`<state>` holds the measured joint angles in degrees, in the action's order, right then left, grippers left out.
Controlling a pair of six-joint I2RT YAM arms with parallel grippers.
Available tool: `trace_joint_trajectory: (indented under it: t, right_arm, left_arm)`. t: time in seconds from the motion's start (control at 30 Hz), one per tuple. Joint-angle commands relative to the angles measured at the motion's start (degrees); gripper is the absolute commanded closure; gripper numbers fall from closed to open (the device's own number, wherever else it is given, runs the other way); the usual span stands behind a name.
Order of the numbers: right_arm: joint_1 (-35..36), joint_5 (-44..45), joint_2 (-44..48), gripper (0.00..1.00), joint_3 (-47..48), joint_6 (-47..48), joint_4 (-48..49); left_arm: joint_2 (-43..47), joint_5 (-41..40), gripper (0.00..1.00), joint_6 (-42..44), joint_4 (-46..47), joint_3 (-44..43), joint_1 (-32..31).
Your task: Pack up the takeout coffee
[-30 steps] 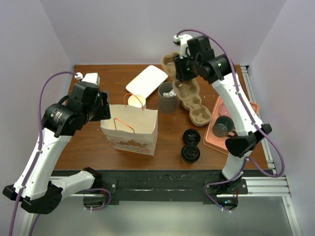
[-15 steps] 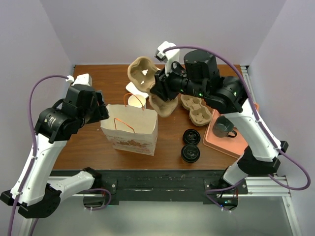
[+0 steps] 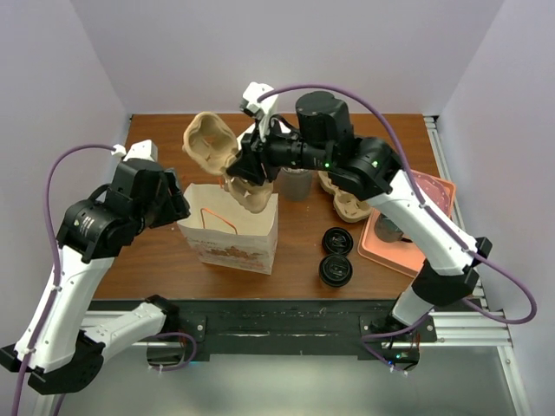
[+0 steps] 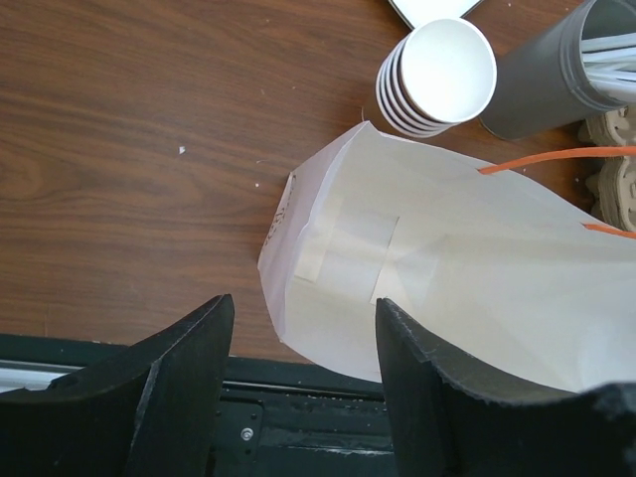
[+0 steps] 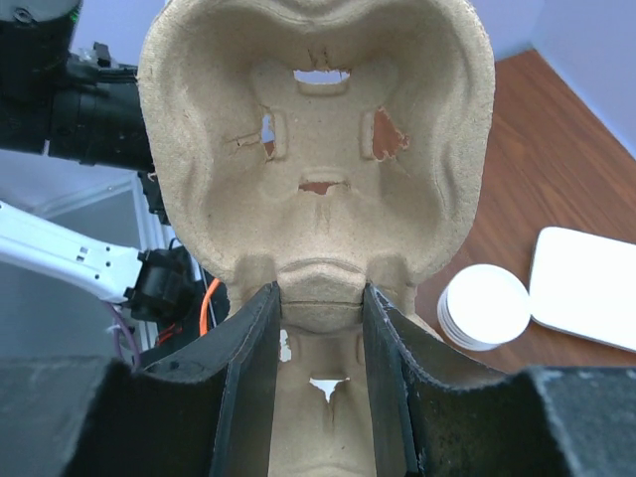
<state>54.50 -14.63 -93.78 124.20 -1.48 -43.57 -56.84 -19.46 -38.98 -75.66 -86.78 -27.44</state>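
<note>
Two round black lids sit on the table right of the paper bag; I cannot tell if cream cups stand under them. My right gripper is shut on the middle rib of a brown moulded-pulp cup carrier and holds it tilted in the air over the bag's open top. In the right wrist view the carrier fills the frame between the fingers. My left gripper is open and empty at the bag's left end; the bag lies just beyond its jaws.
A stack of lidless cream cups and a dark grey utensil cup stand behind the bag. More pulp carriers lie to the right. A pink tray holds a dark mug. A white flat lid lies at the back.
My right arm has swung the pulp carrier from the back right leftward to above the bag's mouth. The left gripper has shifted slightly and stays open beside the bag.
</note>
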Motion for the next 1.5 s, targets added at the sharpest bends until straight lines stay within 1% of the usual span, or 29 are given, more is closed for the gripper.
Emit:
trace_joint_trajectory:
  t: [0.0, 0.1, 0.17, 0.27, 0.33, 0.43, 0.53, 0.67, 0.87, 0.93, 1.03, 1.23, 1.47]
  right_arm:
    - [0.52, -4.26, -0.44, 0.62, -2.55, 1.12, 5.95]
    - [0.69, -4.26, -0.53, 0.63, -5.72, 1.21, 6.83]
    - [0.78, -4.44, -0.79, 0.63, -6.6, 3.23, 6.57]
    - [0.96, -3.74, -1.06, 0.63, -8.01, 3.85, 6.39]
    - [1.13, -2.69, -0.8, 0.64, -9.49, 4.37, 6.22]
    - [1.22, -1.63, -0.62, 0.64, -11.34, 5.51, 4.82]
    - [1.57, -0.93, -0.18, 0.64, -12.92, 6.92, 3.24]
    - [2.45, 0.39, 0.61, 0.64, -15.13, 8.24, 2.62]
    - [4.82, 3.03, -0.09, 0.64, -14.69, 11.49, -0.63]
    - [5.18, 3.73, -0.18, 0.64, -14.95, 12.81, -1.94]
    - [5.79, 5.05, -0.62, 0.64, -14.25, 14.04, -3.62]
    - [7.46, 9.27, -3.25, 0.64, -11.0, 16.15, -8.02]
    - [8.61, 9.27, -3.69, 0.64, -11.44, 17.99, -7.67]
  left_arm:
    - [1.2, -0.13, 0.36, -1.62, 0.25, 0.47, -0.07]
    - [1.38, -1.63, 0.36, -1.62, 0.25, 1.17, 0.11]
    - [0.94, -2.24, 0.37, -1.62, 0.42, 1.27, 0.37]
    - [0.94, -1.11, 0.4, -2.32, 1.91, 1.62, 0.72]
    - [1.29, 0.12, 0.44, -3.2, 2.97, 1.97, 0.98]
    - [1.9, 0.92, 0.47, -3.99, 2.89, 2.93, 1.42]
    - [2.17, 0.13, 0.47, -4.44, 1.4, 1.62, 1.51]
    - [1.82, -1.97, 0.47, -3.38, 0.25, -4.08, 1.51]
    - [2.17, -7.42, 0.48, -2.59, 0.34, -5.42, 1.51]
    - [1.12, -7.69, 0.47, -1.98, 0.34, -5.85, 1.51]
    - [0.06, -7.6, 0.47, -2.15, 0.42, -6.29, 1.51]
    - [-0.47, -6.38, 0.46, -3.03, 1.92, -3.92, 1.51]
    - [0.24, -3.04, 0.46, -4.26, 3.24, -0.32, 1.51]
